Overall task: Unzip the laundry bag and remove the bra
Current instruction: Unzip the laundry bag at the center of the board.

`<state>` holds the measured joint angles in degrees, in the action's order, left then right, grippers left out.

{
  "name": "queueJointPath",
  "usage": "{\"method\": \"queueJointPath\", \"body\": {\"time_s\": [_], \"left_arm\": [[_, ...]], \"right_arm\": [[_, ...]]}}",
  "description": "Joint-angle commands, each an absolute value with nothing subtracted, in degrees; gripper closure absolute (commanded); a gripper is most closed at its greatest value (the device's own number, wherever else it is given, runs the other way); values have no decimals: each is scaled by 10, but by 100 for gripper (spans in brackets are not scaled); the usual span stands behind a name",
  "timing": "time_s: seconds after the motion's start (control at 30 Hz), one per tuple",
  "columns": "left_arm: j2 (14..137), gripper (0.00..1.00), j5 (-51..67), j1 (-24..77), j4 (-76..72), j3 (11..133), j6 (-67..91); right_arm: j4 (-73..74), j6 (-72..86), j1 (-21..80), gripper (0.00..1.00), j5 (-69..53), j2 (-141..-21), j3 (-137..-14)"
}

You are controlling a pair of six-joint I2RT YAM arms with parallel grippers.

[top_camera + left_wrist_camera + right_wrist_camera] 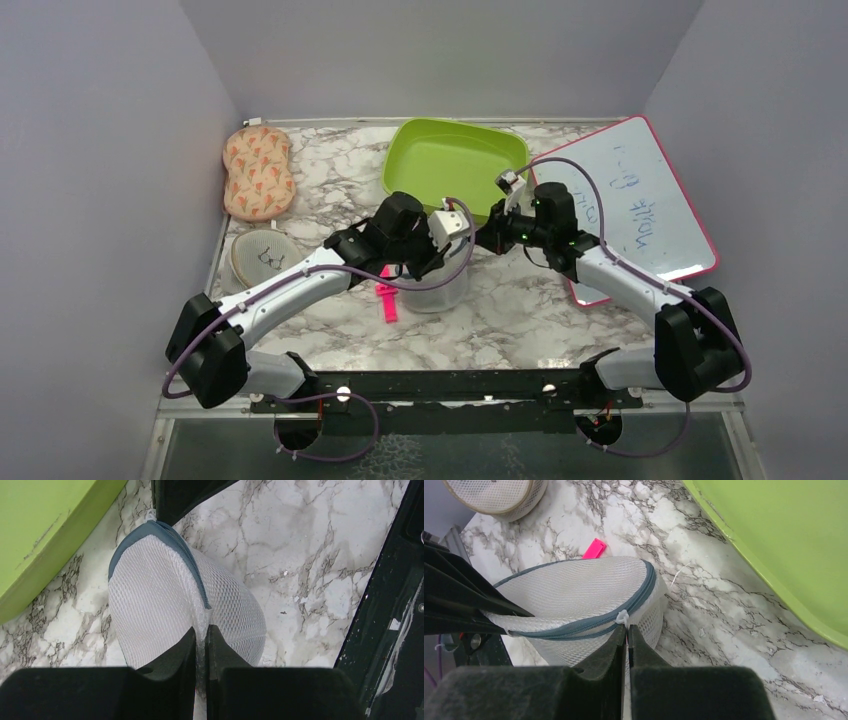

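Observation:
The laundry bag [447, 291] is a white mesh domed case with a blue-grey zip rim, standing mid-table. My left gripper [437, 266] is shut on a fold of its mesh wall; the left wrist view shows the pinch [200, 631] on the bag [155, 600]. My right gripper [480, 240] is shut on the white zip pull [623, 617] at the bag's rim [574, 592], with its jaws [626, 628] closed on the cord. The zip gapes slightly behind the pull. The bra is hidden.
A green tray [450, 160] lies just behind the bag. A whiteboard [635, 200] is at right. A beige mesh case [260, 257] and an orange patterned pad [258, 172] are at left. A pink strip [386, 300] lies beside the bag.

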<state>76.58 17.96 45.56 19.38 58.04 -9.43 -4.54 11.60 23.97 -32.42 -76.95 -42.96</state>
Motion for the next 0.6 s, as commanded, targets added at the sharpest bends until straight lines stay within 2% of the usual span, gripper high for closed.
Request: {"method": "queueJointPath", "body": {"time_s": [0.0,0.03,0.17,0.3,0.47,0.57], "left_arm": [[735,100,194,461,203,561,-69],[734,96,190,461,204,563,-54],[729,51,206,461,196,584,16],[736,29,140,462,203,619,121],[756,36,110,465,227,629,185],[756,37,94,475,233,624,199]], "right_arm": [[-47,102,238,98,-312,-752,-453],[-41,104,244,99,-319,-741,-450],[1,104,283,99,-308,-706,-443],[29,119,318,99,-293,-657,-421],[61,121,343,99,-278,-646,-429],[81,116,350,99,-269,-642,-430]]}}
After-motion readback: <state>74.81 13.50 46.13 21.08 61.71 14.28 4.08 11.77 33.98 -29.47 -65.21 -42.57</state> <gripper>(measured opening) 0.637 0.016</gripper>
